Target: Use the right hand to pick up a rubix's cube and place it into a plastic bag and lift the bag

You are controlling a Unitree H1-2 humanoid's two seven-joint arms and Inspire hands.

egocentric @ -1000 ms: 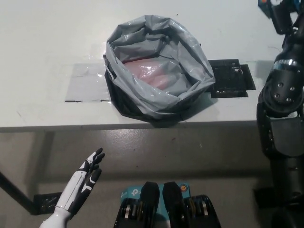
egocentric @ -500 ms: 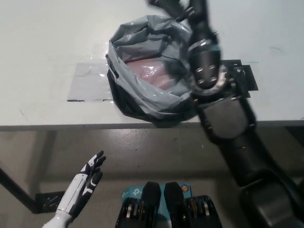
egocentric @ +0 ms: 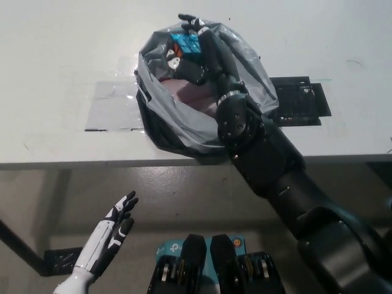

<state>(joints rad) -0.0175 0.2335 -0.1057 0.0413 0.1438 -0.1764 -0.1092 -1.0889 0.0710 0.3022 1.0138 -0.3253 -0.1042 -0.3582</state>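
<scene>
Your right hand is over the open mouth of the bag, toward its far side, with the fingers wrapped around the cube. The cube shows blue faces with a bit of orange at its lower left, and it sits on the left side of the hand, pressed against the fingers, above the bag's inside rather than resting on its bottom. The black right arm runs from the lower right of the picture up across the near right rim of the bag, so the forearm covers that part of the rim.

The bag stands open on the table, its grey rim folded outward all around, and a pinkish patch shows on its inside below the hand. The bag's near side lies close to the table's front edge, with only a narrow strip of tabletop before the drop. To the left of the bag you have a wide bare stretch of table with a taped clear sheet touching the bag's left side. To the right, just beside the bag, lies a flat black plate.

Your left hand rests low at the lower left, below the table edge, fingers spread and holding nothing, well apart from the bag.
</scene>
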